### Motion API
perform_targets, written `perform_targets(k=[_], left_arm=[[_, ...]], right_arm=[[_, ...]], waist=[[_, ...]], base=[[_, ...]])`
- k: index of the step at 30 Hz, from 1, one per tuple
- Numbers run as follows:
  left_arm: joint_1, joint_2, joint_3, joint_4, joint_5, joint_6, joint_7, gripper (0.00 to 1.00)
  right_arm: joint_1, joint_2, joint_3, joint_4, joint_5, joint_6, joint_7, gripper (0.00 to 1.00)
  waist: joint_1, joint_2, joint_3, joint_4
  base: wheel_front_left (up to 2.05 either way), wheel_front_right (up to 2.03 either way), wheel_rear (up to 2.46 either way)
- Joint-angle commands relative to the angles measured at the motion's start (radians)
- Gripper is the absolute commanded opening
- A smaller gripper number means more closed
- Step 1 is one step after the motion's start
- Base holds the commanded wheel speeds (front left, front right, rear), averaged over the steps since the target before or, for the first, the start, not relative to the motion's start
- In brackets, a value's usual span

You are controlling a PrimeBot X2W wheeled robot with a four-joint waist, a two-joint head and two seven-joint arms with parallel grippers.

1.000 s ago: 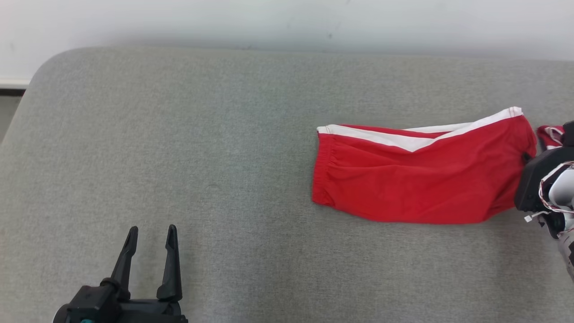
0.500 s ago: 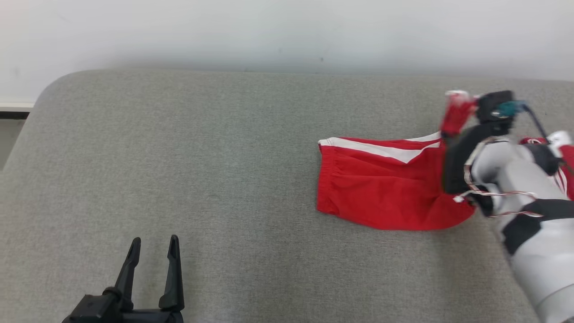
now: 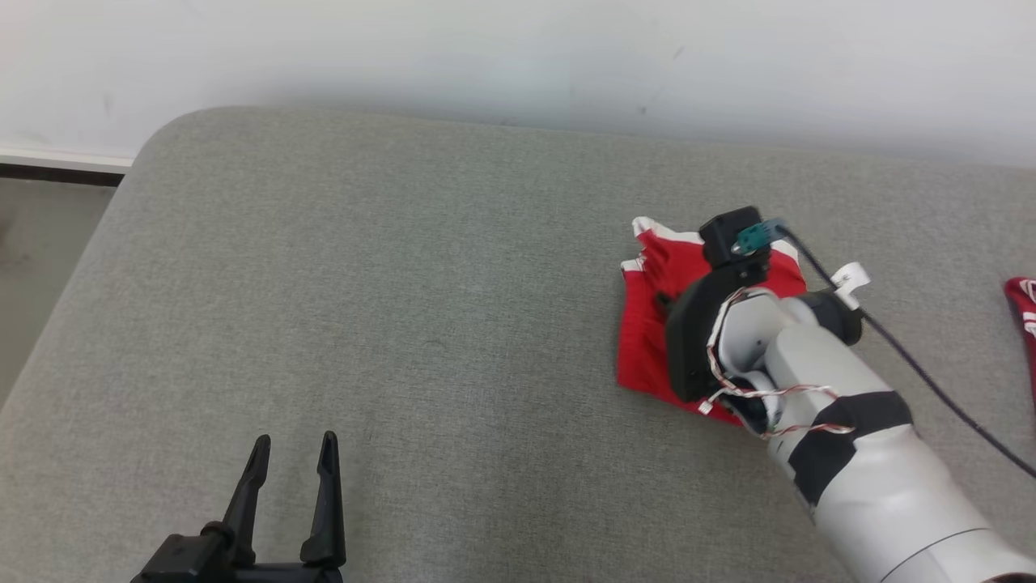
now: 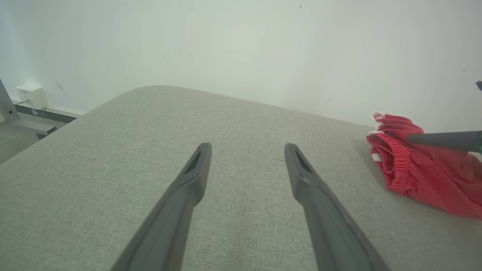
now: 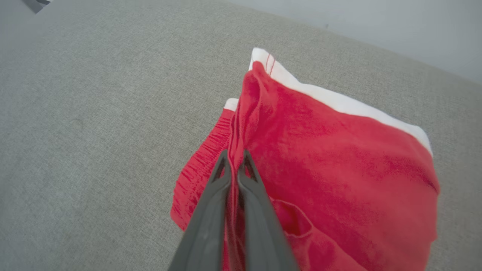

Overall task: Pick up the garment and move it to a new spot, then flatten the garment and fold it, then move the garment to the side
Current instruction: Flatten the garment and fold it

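Observation:
The garment [image 3: 645, 328] is a pair of red shorts with white side stripes, lying folded over on itself on the grey padded surface [image 3: 405, 283] at the right. My right gripper [image 3: 665, 301] reaches over it from the right and is shut on a pinched red edge near the elastic waistband. In the right wrist view the garment [image 5: 320, 150] has its fabric clamped between the closed fingertips of that gripper [image 5: 234, 158]. My left gripper [image 3: 293, 449] stands open and holds nothing at the lower left. From the left wrist, the left gripper [image 4: 246, 150] sees the garment [image 4: 425, 177] off to the right.
Another red and white piece of cloth [image 3: 1021, 312] lies at the right edge. A black cable [image 3: 931, 380] trails from my right wrist. A pale wall [image 3: 486, 57] runs behind the surface, and floor [image 3: 48, 243] shows past its rounded left corner.
My right gripper has lifted the garment's right end and carried it left over the rest, doubling it up. The head camera has shifted. My left gripper stays open.

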Motion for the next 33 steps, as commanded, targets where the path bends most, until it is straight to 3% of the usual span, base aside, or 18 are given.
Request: perform_targets(k=[1,8,9,10,15,23,24,26,29,33], left_arm=[[0.002,0.001,0.001,0.001,-0.002,0.003,-0.001,1.00],[0.011,0.000,0.009,0.002,0.000,0.006,-0.001,1.00],[0.012,0.000,0.009,0.003,0.000,0.007,-0.001,1.00],[0.012,0.001,0.009,0.004,0.001,0.008,-0.001,1.00],[0.015,0.001,0.009,0.003,0.004,0.011,-0.002,1.00],[0.014,0.000,0.009,-0.003,0.002,0.014,-0.001,1.00],[0.012,0.001,0.007,-0.003,0.001,0.014,-0.001,1.00],[0.007,0.000,0.003,-0.004,-0.002,0.013,-0.002,1.00],[0.001,0.001,0.000,-0.004,-0.003,0.011,-0.001,1.00],[-0.002,0.001,0.000,-0.008,-0.006,0.007,-0.001,1.00]], right_arm=[[0.016,0.012,0.009,-0.002,0.007,-0.003,0.005,0.00],[0.044,0.041,0.026,-0.030,0.059,-0.003,0.009,0.00],[0.047,0.046,0.022,-0.040,0.076,-0.003,0.006,0.15],[0.054,0.050,0.015,-0.050,0.104,-0.003,0.002,1.00],[0.070,0.058,-0.036,-0.144,0.237,-0.003,-0.043,1.00],[0.087,-0.069,-0.119,-0.158,0.179,-0.003,-0.166,1.00],[0.094,-0.084,-0.127,-0.146,0.157,-0.003,-0.182,0.93],[0.119,-0.101,-0.141,-0.116,0.121,-0.003,-0.211,0.00],[0.143,-0.113,-0.126,-0.089,0.061,-0.003,-0.232,0.00],[0.196,-0.058,-0.117,-0.059,0.026,-0.003,-0.263,0.00]], waist=[[0.0000,0.0000,-0.001,0.011],[0.0000,0.0000,-0.007,0.010],[0.0000,0.0000,-0.010,0.008],[0.0000,0.0000,-0.012,0.005],[0.0000,0.0000,-0.025,-0.013],[0.0000,0.0000,-0.028,-0.032],[0.0000,0.0000,-0.027,-0.033],[0.0000,0.0000,-0.023,-0.031],[0.0000,0.0000,-0.018,-0.028],[0.0000,0.0000,-0.008,-0.026]], base=[[0.00,0.00,0.00],[0.00,0.00,0.00],[0.00,0.00,0.00],[0.00,0.00,0.00],[0.00,0.00,0.00],[0.00,0.00,0.00],[0.00,0.00,0.00],[0.00,0.00,0.00],[0.00,0.00,0.00],[0.00,0.00,0.00]])
